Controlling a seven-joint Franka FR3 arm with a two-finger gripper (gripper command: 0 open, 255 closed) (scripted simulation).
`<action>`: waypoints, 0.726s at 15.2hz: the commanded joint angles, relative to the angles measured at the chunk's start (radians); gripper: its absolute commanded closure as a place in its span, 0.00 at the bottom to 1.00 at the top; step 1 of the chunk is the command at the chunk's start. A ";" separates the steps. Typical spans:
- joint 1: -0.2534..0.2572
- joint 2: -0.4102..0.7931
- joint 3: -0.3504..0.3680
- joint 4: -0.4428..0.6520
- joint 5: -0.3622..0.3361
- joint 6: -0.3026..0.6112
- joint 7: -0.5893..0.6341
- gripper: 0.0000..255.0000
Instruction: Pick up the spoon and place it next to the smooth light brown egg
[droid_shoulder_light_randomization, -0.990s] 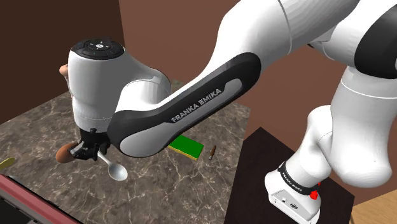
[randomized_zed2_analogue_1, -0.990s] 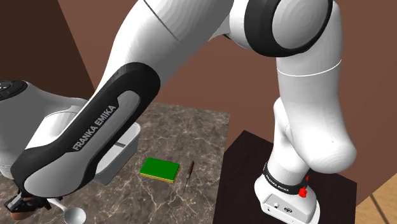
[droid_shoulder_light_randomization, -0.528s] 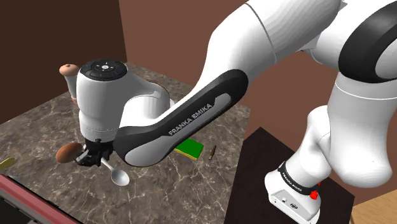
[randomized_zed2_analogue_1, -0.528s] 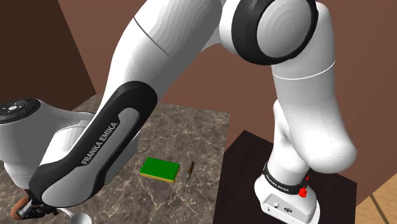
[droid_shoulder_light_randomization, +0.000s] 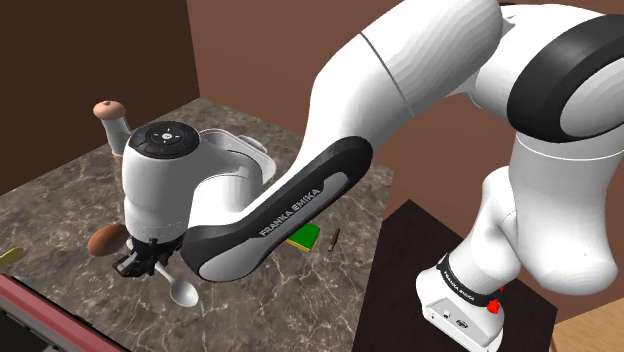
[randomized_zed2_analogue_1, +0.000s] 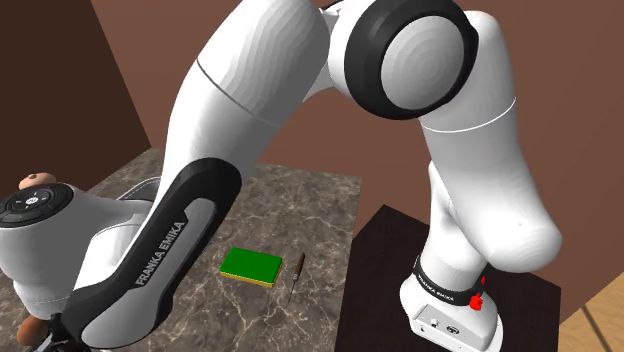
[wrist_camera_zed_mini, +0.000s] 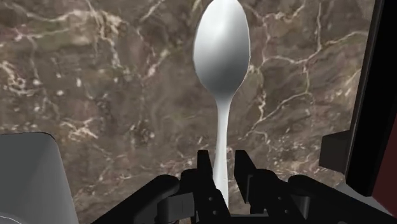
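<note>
The spoon (wrist_camera_zed_mini: 221, 57) looks like polished silver metal, smooth and bright, with soft reflections in its bowl; the table (wrist_camera_zed_mini: 95, 76) is dark brown marble-like stone with pale veins, smooth and faintly glossy; the end effector (wrist_camera_zed_mini: 222, 168) is black and matt, like hard plastic; the arm (droid_shoulder_light_randomization: 400, 70) has a smooth white shell with a soft sheen and dark matt joints; the egg (droid_shoulder_light_randomization: 105, 238) is brown and smooth; the green block (randomized_zed2_analogue_1: 250, 265) looks flat and matt

arm branding: "FRANKA EMIKA", white caps running lengthwise on the dark grey panel (droid_shoulder_light_randomization: 290, 205) of the white robot arm's (droid_shoulder_light_randomization: 420, 70) forearm, shoulder view
other angle: "FRANKA EMIKA" again on that panel (randomized_zed2_analogue_1: 160, 255), second exterior view, reads fine too
</note>
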 joint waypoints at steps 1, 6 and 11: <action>-0.006 0.027 -0.015 -0.015 -0.006 0.019 0.004 1.00; -0.005 0.038 -0.017 -0.015 -0.010 0.029 0.008 1.00; -0.013 0.056 -0.017 0.015 -0.003 0.018 -0.009 0.00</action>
